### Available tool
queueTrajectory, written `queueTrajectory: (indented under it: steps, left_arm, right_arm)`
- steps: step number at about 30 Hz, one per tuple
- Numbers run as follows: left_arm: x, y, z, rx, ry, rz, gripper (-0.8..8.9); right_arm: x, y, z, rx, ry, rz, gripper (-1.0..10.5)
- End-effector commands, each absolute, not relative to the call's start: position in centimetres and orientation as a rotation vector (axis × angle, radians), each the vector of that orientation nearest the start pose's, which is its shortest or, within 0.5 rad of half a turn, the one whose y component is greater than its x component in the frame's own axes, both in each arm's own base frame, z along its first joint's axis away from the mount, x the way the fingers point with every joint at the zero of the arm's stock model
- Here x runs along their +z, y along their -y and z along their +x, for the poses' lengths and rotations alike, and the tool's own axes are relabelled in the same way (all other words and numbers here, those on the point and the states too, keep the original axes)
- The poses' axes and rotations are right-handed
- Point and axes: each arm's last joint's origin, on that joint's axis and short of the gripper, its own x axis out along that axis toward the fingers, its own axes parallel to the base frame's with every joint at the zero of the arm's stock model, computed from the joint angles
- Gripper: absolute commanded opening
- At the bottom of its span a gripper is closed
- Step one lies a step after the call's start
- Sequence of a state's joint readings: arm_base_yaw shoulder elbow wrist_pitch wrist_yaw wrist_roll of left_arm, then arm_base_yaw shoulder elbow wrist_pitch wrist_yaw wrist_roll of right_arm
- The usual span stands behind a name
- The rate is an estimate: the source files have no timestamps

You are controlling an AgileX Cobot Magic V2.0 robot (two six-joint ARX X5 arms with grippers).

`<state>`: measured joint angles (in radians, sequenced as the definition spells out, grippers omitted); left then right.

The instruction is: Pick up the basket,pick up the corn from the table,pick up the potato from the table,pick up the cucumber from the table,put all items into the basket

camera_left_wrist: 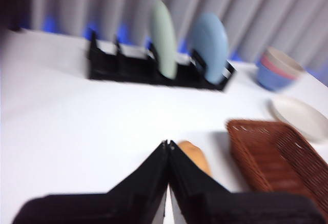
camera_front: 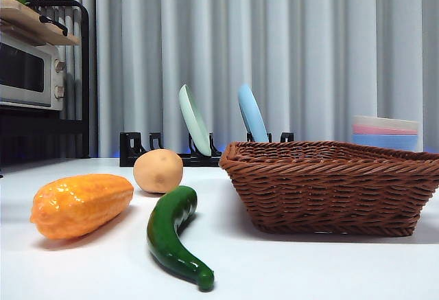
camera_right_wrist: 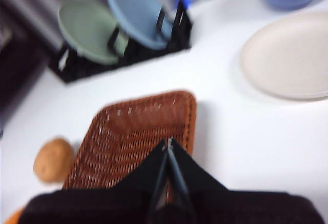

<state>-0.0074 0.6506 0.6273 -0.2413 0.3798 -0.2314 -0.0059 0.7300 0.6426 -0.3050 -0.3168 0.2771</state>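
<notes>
Sitting on the white bench (camera_front: 288, 266), the biggest thing is the brown wicker basket (camera_front: 336, 187), over on the right side and empty as far as I can see. Behind it at the far right there's a stack of pastel bowls (camera_front: 385, 132), and the wrist cams also pick up a cream plate (camera_right_wrist: 289, 55) lying flat near those bowls. Along the far edge is a black dish rack (camera_front: 168, 150) with a green plate (camera_front: 194, 119) and a blue plate (camera_front: 252, 113) standing in it. A toaster oven (camera_front: 29, 72) sits far left on a shelf.

Then the veggies, all still on the bench left of the basket. The corn (camera_front: 81, 204) is furthest left and near the camera, lying on its side. The cucumber (camera_front: 171, 235) lies between corn and basket, narrow tip pointing toward the near edge, not touching either one. The potato (camera_front: 158, 170) sits further back, just behind the cucumber's fat end, apart from the basket.

Neither arm shows in the front view. The left gripper (camera_left_wrist: 168, 143) hangs above the bench with its fingers pressed together, potato just past the tips. The right gripper (camera_right_wrist: 167, 141) is held up short of the basket, fingers also together, holding nothing.
</notes>
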Motion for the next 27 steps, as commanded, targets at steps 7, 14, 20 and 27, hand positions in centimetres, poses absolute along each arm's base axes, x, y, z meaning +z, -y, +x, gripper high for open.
queueTrajectory:
  steps: [7,14,20,27]
  left_arm:
    - [30.6,1.7,19.5,-0.54,-0.524,-0.277,0.1]
    - [30.7,1.7,20.5,-0.534,-0.554,-0.281,3.86]
    - [30.7,1.7,20.5,-0.533,-0.554,-0.281,3.86]
    - [30.7,1.7,20.5,-0.533,-0.555,-0.282,3.86]
  right_arm:
    - [29.5,-1.2,20.9,0.44,-0.72,0.193,0.2]
    - [28.0,-1.2,23.2,0.425,-0.812,0.197,4.7]
    - [25.1,-1.5,25.6,0.414,-0.925,0.208,4.6]
    - [20.6,-3.2,29.2,0.456,-1.049,0.217,3.7]
